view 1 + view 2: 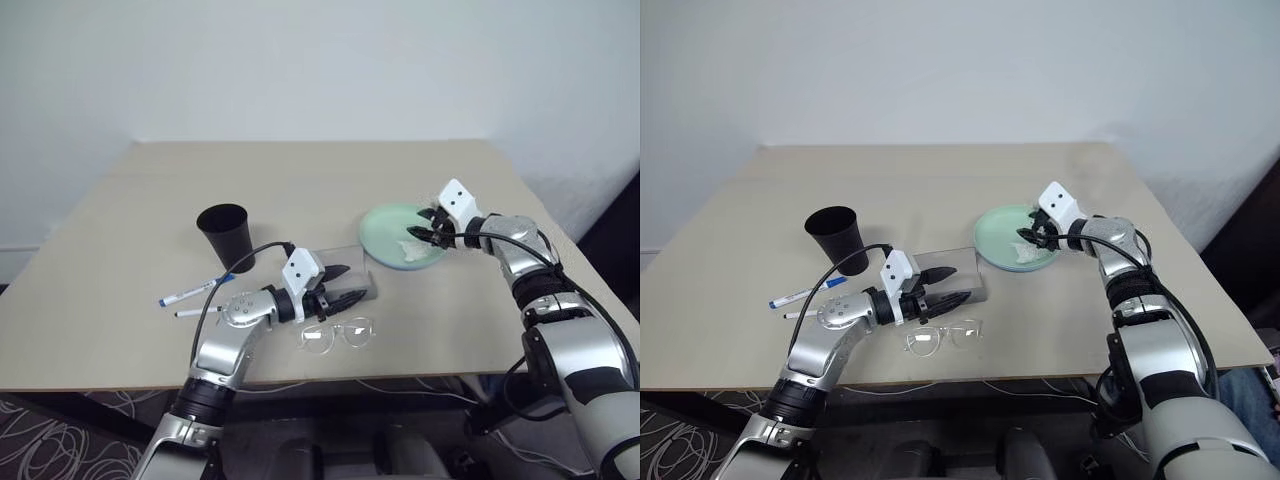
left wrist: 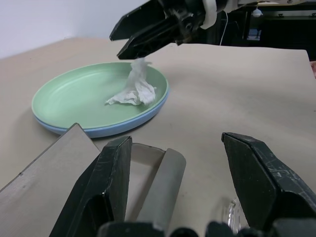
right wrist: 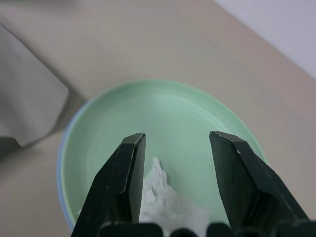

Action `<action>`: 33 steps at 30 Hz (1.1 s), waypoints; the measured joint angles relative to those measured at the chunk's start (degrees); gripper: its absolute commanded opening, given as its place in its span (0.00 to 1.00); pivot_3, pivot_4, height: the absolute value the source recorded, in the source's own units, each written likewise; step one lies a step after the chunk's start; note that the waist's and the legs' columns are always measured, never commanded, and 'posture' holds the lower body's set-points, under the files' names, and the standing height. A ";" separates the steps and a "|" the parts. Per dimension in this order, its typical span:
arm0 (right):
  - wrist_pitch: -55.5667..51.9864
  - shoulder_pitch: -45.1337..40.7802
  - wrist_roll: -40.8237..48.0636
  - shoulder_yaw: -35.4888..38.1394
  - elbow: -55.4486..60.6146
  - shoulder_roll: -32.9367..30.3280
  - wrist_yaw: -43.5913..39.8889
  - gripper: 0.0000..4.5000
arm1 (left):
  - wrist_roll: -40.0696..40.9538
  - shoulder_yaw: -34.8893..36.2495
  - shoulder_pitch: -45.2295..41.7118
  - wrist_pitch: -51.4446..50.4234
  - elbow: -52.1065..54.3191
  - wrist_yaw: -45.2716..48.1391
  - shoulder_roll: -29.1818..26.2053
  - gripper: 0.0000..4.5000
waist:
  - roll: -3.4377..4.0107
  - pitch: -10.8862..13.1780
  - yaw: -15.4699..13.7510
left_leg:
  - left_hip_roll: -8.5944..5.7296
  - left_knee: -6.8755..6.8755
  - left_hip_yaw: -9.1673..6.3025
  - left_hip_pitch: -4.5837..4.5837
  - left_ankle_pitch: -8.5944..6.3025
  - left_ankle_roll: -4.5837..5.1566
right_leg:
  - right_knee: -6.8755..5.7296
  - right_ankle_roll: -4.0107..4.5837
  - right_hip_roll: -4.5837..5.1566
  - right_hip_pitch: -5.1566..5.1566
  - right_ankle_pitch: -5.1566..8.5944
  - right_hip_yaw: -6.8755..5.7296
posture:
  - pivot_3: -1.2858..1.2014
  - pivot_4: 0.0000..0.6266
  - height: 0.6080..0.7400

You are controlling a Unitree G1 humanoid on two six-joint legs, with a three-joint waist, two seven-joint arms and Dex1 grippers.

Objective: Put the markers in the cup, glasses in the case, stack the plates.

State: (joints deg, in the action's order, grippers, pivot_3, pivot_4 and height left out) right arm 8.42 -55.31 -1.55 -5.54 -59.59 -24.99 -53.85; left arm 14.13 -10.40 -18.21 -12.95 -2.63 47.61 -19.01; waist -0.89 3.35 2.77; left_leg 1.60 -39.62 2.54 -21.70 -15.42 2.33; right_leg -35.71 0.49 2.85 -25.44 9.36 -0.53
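On the desk [image 1: 120, 200], the clear-framed glasses [image 1: 338, 334] lay just before the open left claw [image 1: 342, 285] beside the grey case [image 1: 352, 272], light, thin and probably fragile, best pinched at the bridge; the right claw [image 1: 428, 224] hung open over the tissue [image 1: 412, 248].

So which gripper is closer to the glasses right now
Left. The left gripper hovers open just above the glasses, by the case. The right gripper is off to the side, open over the tissue on the stacked plates.
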 measured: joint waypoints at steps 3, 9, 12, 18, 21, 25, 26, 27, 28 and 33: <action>-1.15 4.11 3.13 0.91 5.89 -1.67 -7.89 0.50 | -0.21 0.10 -0.50 -0.06 -0.63 0.99 -1.66 0.68 | -0.01 -0.01 -0.20 | 0.00 0.01 -0.06 0.00 0.00 0.00 | 0.02 -0.01 0.00 0.04 0.00 -0.05 | 0.52 0.00 0.86; -6.39 15.48 7.10 0.02 18.21 -2.94 -18.58 0.50 | 0.01 -0.02 -4.78 -0.88 -3.43 6.16 -4.53 0.68 | 0.01 -0.01 -0.08 | 0.00 -0.03 -0.05 0.03 0.00 -0.01 | -0.01 0.00 0.02 0.03 0.01 -0.02 | 0.52 0.00 0.86; -8.76 18.16 8.46 0.01 22.62 -3.23 -20.11 0.50 | 0.09 -0.75 -6.54 -2.09 -4.08 10.62 -6.67 0.68 | 0.02 -0.01 0.20 | 0.02 -0.03 -0.04 0.09 0.00 -0.01 | -0.05 0.01 0.00 0.03 0.01 -0.02 | 0.52 0.00 0.86; -12.33 22.37 10.69 -0.08 29.70 -3.19 -20.55 0.50 | -0.13 -2.91 -10.05 -3.23 -5.96 18.33 -10.43 0.68 | 0.02 -0.01 0.04 | 0.02 -0.02 -0.02 0.06 -0.01 -0.03 | -0.03 0.02 -0.01 0.03 0.02 -0.06 | 0.52 0.00 0.86; -13.72 24.71 11.42 -0.55 32.59 -3.22 -21.44 0.50 | -0.75 -5.67 -11.32 -5.31 -5.91 22.75 -12.87 0.68 | 0.02 -0.01 -0.10 | 0.01 -0.02 -0.01 0.02 -0.01 -0.03 | 0.01 0.01 -0.01 0.02 0.02 -0.05 | 0.52 0.00 0.86; -14.47 26.44 11.93 -1.19 35.49 -3.10 -21.57 0.50 | -2.15 -8.66 -11.94 -7.12 -5.91 25.48 -13.36 0.68 | 0.01 0.00 -0.13 | 0.00 -0.03 -0.03 0.01 -0.01 -0.03 | 0.01 0.03 0.01 0.01 0.03 -0.04 | 0.52 0.00 0.86; -14.46 26.75 12.10 -1.36 35.79 -2.99 -21.47 0.50 | -2.34 -9.12 -12.17 -7.41 -5.91 25.95 -13.31 0.68 | 0.00 0.00 -0.13 | 0.00 -0.03 -0.03 0.02 -0.01 -0.03 | 0.01 0.06 0.01 0.02 0.05 -0.05 | 0.52 0.00 0.86; -14.46 27.04 12.11 -1.73 36.07 -2.86 -21.31 0.50 | -2.67 -9.65 -12.60 -7.80 -5.90 26.41 -13.25 0.68 | 0.00 0.00 -0.13 | 0.01 -0.03 -0.03 0.02 -0.01 -0.03 | 0.00 0.10 0.01 0.02 0.07 -0.04 | 0.52 0.00 0.86; -14.45 27.28 12.11 -2.03 36.36 -2.73 -21.22 0.50 | -3.02 -10.25 -13.12 -7.90 -5.90 26.68 -13.20 0.68 | 0.00 0.00 -0.14 | 0.01 -0.03 -0.04 0.03 -0.01 -0.03 | 0.00 0.10 0.01 0.02 0.08 -0.05 | 0.52 0.00 0.86; -14.43 28.14 12.19 -2.43 37.61 -1.93 -19.81 0.50 | -4.56 -12.54 -13.99 -8.42 -5.33 27.50 -12.55 0.68 | 0.00 0.00 -0.14 | 0.01 -0.03 -0.05 0.03 -0.01 -0.02 | 0.00 0.07 0.01 0.02 0.06 -0.04 | 0.52 0.00 0.86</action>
State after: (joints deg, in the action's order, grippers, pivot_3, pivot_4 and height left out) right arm -6.00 -27.17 10.64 -7.97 -21.99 -26.92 -73.66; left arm 9.57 -22.94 -32.20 -21.37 -7.96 75.11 -31.56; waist -0.89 3.35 2.62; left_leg 1.61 -39.65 2.50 -21.68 -15.43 2.31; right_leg -35.71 0.56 2.85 -25.43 9.42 -0.57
